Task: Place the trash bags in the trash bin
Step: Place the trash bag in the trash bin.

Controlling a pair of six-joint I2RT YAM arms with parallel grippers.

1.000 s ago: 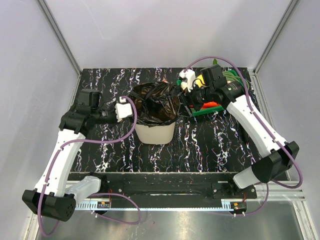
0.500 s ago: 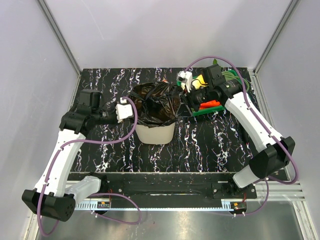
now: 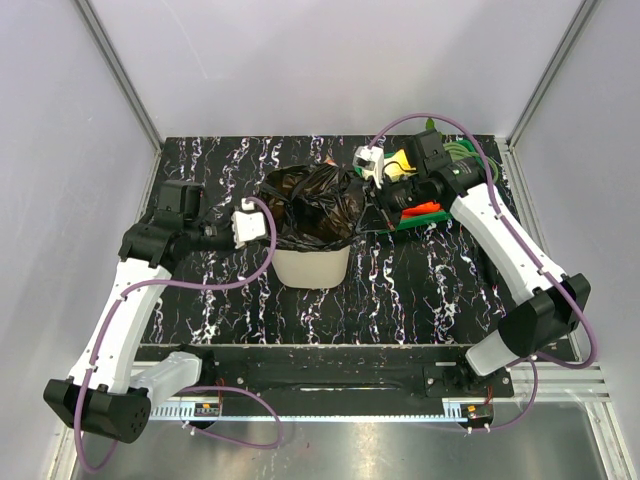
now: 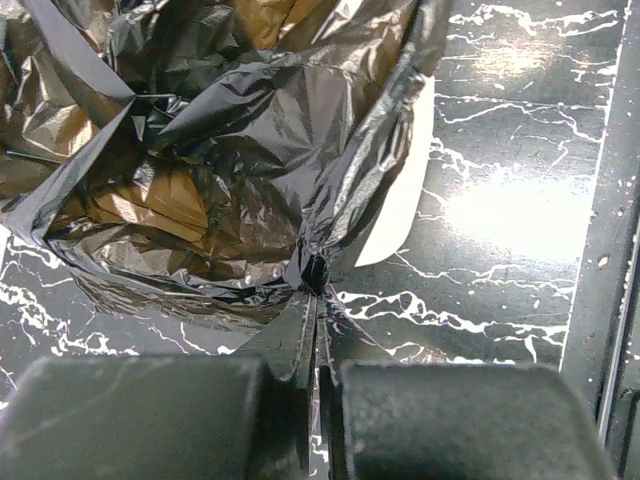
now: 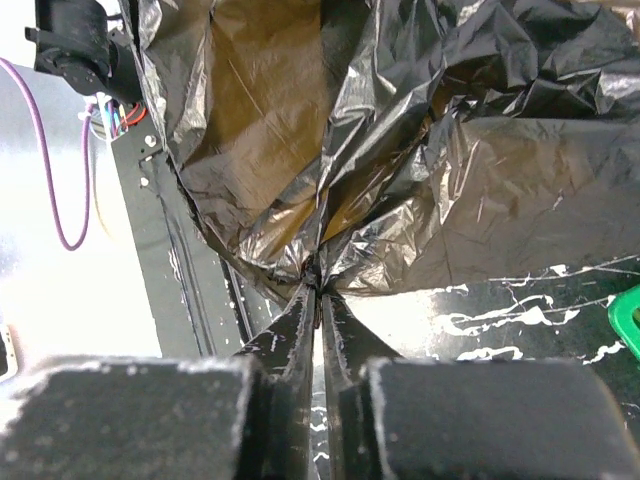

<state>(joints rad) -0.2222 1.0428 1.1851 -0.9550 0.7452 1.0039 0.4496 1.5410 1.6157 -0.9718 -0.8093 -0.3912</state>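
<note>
Left end effector point(image 4: 315, 288) and right end effector point(image 5: 318, 282) pinch the trash bag point(image 3: 318, 205) over the trash bin point(image 3: 311, 266). A green tray point(image 3: 412, 222) crowds the right arm.

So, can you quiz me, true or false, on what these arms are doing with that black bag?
1. The left gripper and the right gripper are both shut on the trash bag. True.
2. The trash bin lies on its side. False: it stands upright.
3. The bag spreads over the bin's mouth. True.
4. The green tray sits left of the bin. False: it is on the right, under the right arm.
</note>
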